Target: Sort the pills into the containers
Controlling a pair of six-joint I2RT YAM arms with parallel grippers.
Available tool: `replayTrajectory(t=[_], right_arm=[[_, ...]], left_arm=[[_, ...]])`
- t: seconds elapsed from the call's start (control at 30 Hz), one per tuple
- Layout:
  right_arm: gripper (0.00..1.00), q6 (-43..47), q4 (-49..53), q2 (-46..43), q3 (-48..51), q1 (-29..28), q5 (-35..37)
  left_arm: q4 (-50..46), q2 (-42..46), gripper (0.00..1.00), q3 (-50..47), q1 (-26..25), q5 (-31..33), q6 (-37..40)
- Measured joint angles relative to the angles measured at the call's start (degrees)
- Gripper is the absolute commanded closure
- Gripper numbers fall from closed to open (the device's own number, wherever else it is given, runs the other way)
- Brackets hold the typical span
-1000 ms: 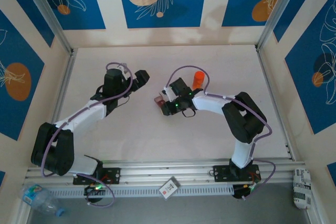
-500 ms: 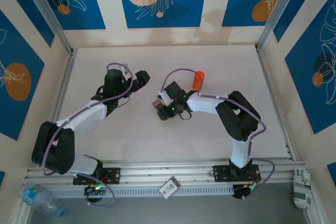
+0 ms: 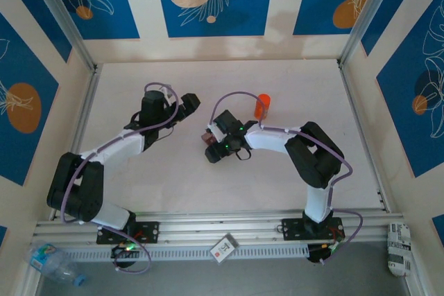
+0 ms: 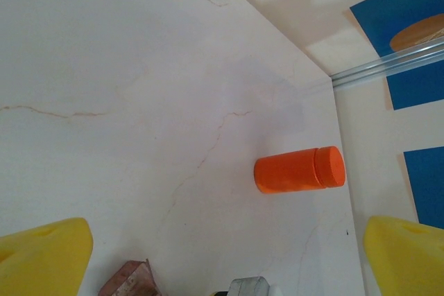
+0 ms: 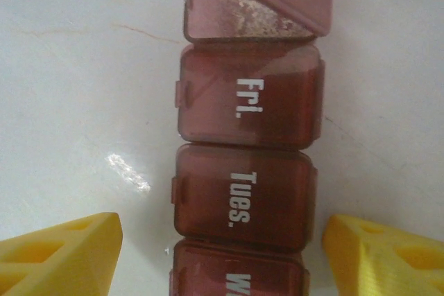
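Note:
The containers [image 5: 246, 143] are a reddish-brown strip of square compartments lying flat on the table. The lids marked "Fri." and "Tues." are closed, and the far one has its lid raised. My right gripper [image 5: 222, 261] hangs just above the strip, open. Its yellow fingertips [image 5: 62, 254] stand on either side of the strip, clear of it. From above, the right gripper [image 3: 212, 146] covers most of the containers [image 3: 207, 134]. My left gripper [image 3: 191, 103] hovers open to the left, holding nothing. A corner of the containers [image 4: 128, 279] shows at the bottom edge of the left wrist view. No pills are in view.
A small orange bottle [image 3: 261, 105] with its cap on stands just beyond the right gripper; the left wrist view has the bottle [image 4: 298, 170] near the back wall. Panel walls close in the table on three sides. A rail [image 3: 222, 227] runs along the near edge.
My right gripper's jaws have spread wider open, and it has shifted slightly left and nearer over the strip. The left arm has barely moved.

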State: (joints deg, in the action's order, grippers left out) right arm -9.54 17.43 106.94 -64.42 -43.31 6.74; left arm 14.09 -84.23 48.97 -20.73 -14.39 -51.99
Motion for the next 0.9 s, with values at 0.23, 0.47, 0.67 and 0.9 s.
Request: replayTrajectory(t=[0.23,0.47,0.67,0.9], right_arm=[[0.23,-0.6,4.5,0.0,-1.2,2.1,3.7],[0.23,-1.5,6.4,0.0,-1.5,6.1,4.2],[0.23,-3.7,7.8,0.0,-2.0,9.4,4.2],[0.23,-5.9,10.3,-4.0,-0.6,14.5,2.4]], left_arm=[[0.0,-0.2,0.0,1.4,0.0,-0.6,0.0],[0.0,-0.2,0.0,1.5,0.0,-0.7,0.1],[-0.7,-0.2,0.0,2.5,0.0,-1.0,0.8],[-4.5,-0.3,0.0,4.0,0.0,-1.0,4.4]])
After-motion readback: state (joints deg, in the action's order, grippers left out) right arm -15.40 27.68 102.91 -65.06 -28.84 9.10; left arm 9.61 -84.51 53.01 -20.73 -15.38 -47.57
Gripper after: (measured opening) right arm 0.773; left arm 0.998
